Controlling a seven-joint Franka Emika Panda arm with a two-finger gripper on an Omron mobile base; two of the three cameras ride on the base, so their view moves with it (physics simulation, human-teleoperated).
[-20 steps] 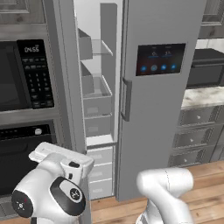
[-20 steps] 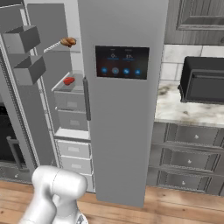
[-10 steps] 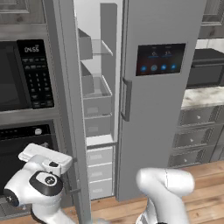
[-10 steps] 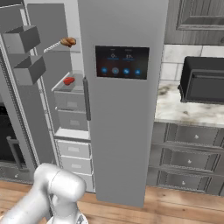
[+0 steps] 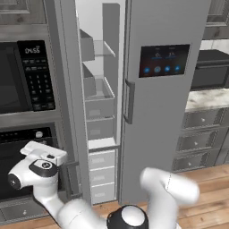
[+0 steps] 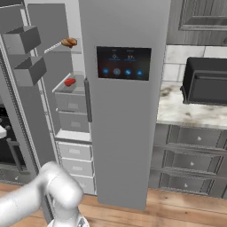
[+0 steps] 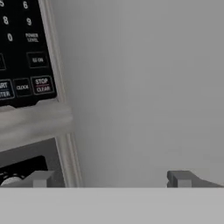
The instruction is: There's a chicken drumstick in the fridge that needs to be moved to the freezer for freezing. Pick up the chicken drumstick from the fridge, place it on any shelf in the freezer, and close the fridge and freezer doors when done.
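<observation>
The tall grey side-by-side unit dominates the simulated kitchen, its wide fridge door (image 5: 165, 103) shut flat and carrying a dark screen panel (image 6: 123, 63) at chest height. Beside it the narrower freezer (image 5: 100, 116) stands exposed, its door (image 5: 71, 98) swung out edge-on toward the camera, with grey bins (image 6: 27, 53) hanging on its inner face in the right base view. Glass shelves and pale drawers (image 6: 72, 162) stack down the open compartment. To the left of the unit sit a black microwave (image 5: 22, 76) with its keypad and, under it, a black oven (image 5: 22, 147); to the right, a stone counter (image 6: 186, 108) carries a dark appliance (image 6: 206, 82) above grey cabinet drawers. The white arm bends low in front of the oven, its gripper (image 7: 111, 179) held clear of the plain grey outer face of the freezer door, fingers (image 7: 181, 178) spread wide apart and clasping nothing. The chicken drumstick (image 6: 68, 42) lies on the upper glass shelf of the freezer, near its front edge. One shelf lower rests a small red item (image 6: 69, 82).
</observation>
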